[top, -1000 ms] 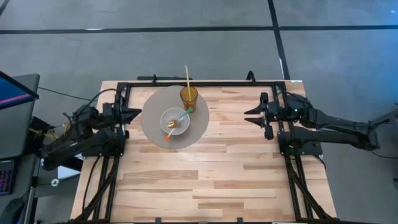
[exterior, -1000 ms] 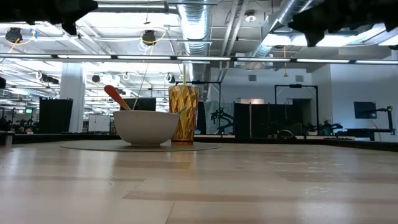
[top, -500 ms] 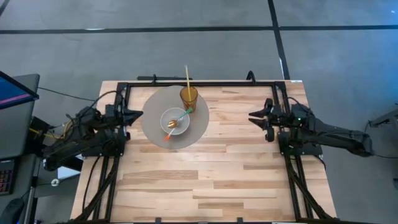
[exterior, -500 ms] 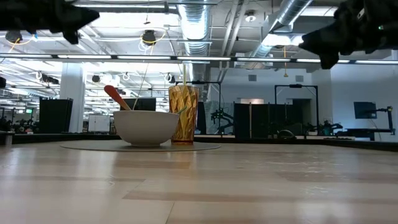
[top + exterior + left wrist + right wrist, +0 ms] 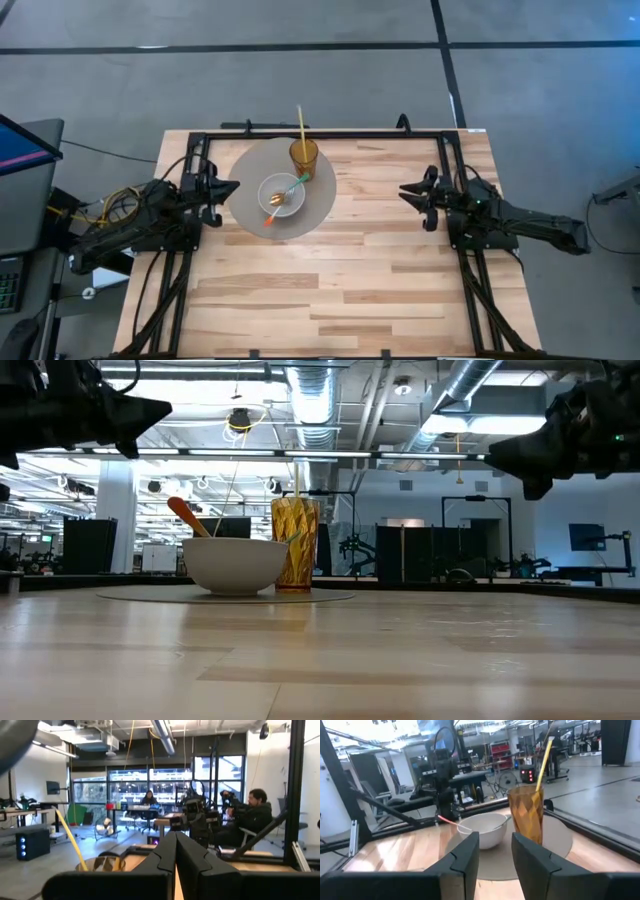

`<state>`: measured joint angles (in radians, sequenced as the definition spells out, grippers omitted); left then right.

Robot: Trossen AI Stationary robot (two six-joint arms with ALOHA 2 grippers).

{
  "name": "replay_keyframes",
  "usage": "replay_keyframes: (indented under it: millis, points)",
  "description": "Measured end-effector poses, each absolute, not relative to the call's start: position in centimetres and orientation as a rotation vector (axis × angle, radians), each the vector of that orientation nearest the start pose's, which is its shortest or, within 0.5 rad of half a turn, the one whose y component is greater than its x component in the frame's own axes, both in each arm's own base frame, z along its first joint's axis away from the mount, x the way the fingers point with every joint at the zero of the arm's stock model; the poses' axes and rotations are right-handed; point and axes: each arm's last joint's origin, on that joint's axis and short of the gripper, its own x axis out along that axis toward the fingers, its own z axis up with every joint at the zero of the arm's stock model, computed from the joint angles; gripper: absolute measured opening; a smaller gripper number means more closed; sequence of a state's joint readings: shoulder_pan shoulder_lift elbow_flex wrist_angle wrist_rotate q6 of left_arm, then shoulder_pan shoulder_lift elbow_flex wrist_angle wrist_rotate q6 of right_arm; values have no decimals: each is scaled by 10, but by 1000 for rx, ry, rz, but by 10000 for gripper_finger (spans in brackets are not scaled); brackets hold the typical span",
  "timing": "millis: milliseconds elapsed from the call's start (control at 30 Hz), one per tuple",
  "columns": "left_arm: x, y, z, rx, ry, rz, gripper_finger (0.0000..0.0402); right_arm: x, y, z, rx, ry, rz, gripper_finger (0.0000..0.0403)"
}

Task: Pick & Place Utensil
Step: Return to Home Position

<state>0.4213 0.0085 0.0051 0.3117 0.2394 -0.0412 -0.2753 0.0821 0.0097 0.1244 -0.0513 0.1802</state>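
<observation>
A white bowl [image 5: 281, 196] stands on a round grey mat [image 5: 245, 205]. A spoon [image 5: 285, 193] with an orange handle end lies slanted in it, the handle leaning over the rim [image 5: 184, 514]. An amber cup [image 5: 304, 155] holding a yellow straw [image 5: 300, 122] stands on the mat's far side. My left gripper [image 5: 233, 187] hovers at the mat's left edge, shut [image 5: 175, 854]. My right gripper [image 5: 404, 191] hangs above the table's right part, open [image 5: 495, 851], facing the bowl [image 5: 483, 830] and cup [image 5: 526, 813].
A black frame [image 5: 330, 133] runs along the table's far edge and both sides, where the arms are mounted. Bare wood [image 5: 330, 280] fills the middle and near part of the table. People sit in the room beyond the table [image 5: 250, 817].
My left gripper has come down and moved right, toward the mat's left edge. My right gripper has come down and shifted a little toward the near edge. The bowl, spoon and cup have stayed where they were.
</observation>
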Motion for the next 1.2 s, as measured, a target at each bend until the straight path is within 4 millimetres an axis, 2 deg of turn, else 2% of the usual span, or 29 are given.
replay_keyframes:
  millis: [367, 1200]
  points:
    - [93, 34, 189, -31, -236, 171, 15, 99, -28, 165, 178, -7, -300, 109]
    - [108, 41, 171, -100, -38, 183, 16, 99, -28, 165, 176, -2, -299, 109]
